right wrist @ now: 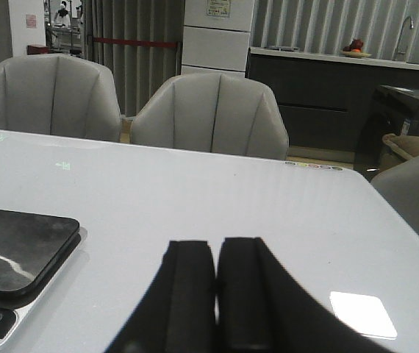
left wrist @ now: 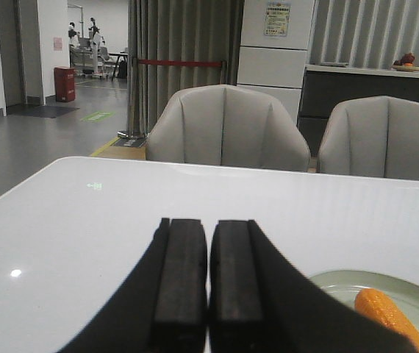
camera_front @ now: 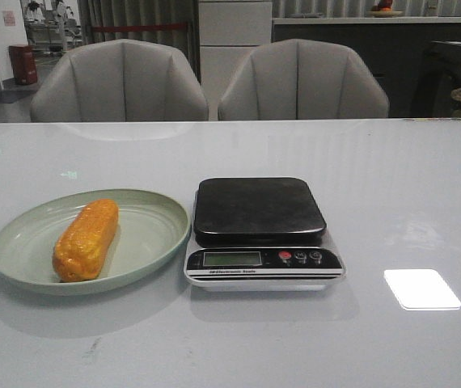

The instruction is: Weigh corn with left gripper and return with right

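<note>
The orange-yellow corn lies on a pale green plate at the left of the white table. A kitchen scale with a dark steel platform stands just right of the plate, with nothing on it. Neither gripper shows in the front view. In the left wrist view my left gripper is shut and empty, well above the table, with the plate and one end of the corn off to its side. In the right wrist view my right gripper is shut and empty, beside the scale.
Two grey chairs stand behind the table's far edge. A bright light patch lies on the tabletop right of the scale. Another grey chair edge shows past the table's right side.
</note>
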`<action>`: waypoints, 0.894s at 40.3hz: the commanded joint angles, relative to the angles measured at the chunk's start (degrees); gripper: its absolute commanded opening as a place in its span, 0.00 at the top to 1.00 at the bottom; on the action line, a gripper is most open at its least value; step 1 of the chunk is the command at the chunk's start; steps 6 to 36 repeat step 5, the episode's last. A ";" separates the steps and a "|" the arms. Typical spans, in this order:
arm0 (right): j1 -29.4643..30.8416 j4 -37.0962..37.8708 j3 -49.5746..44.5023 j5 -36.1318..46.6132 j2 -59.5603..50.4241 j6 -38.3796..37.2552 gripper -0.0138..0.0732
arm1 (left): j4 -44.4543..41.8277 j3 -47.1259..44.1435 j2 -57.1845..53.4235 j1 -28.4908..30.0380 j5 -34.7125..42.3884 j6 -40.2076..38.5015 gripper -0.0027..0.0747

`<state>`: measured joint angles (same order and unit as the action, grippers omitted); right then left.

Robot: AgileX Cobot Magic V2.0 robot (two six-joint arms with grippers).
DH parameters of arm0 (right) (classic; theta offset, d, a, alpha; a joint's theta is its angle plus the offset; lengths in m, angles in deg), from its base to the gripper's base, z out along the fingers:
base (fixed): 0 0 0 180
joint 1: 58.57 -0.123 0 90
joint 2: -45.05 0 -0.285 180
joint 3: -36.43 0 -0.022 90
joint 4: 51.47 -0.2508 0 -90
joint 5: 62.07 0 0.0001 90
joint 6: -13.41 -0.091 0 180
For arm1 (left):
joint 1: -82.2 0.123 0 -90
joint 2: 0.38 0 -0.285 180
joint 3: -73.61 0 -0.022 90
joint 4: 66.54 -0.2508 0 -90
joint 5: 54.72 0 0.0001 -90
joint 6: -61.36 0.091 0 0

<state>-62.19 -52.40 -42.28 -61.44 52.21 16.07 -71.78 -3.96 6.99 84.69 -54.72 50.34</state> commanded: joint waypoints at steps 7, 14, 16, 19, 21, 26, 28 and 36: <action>0.51 0.59 -0.25 4.98 -1.08 0.42 0.64 | 0.54 -0.07 -0.97 -0.02 4.74 -0.08 0.79; 0.51 0.59 -0.25 4.98 -1.08 0.42 0.64 | 0.54 -0.07 -0.97 -0.02 4.74 -0.08 0.79; 0.51 0.59 -0.25 4.98 -1.08 0.42 0.64 | 0.54 -0.07 -0.97 -0.02 4.74 -0.08 0.79; 0.51 0.59 -0.25 4.98 -1.08 0.42 0.64 | 0.54 -0.07 -0.97 -0.02 4.74 -0.08 0.79; 0.51 0.59 -0.25 4.98 -1.08 0.42 0.64 | 0.54 -0.07 -0.97 -0.02 4.74 -0.08 0.79; 0.51 0.59 -0.25 4.98 -1.08 0.42 0.64 | 0.54 -0.07 -0.97 -0.02 4.74 -0.08 0.79; 0.51 0.59 -0.25 4.98 -1.08 0.42 0.64 | 0.54 -0.07 -0.97 -0.02 4.74 -0.08 0.79; 0.51 0.59 -0.25 4.98 -1.08 0.42 0.64 | 0.54 -0.07 -0.97 -0.02 4.74 -0.08 0.79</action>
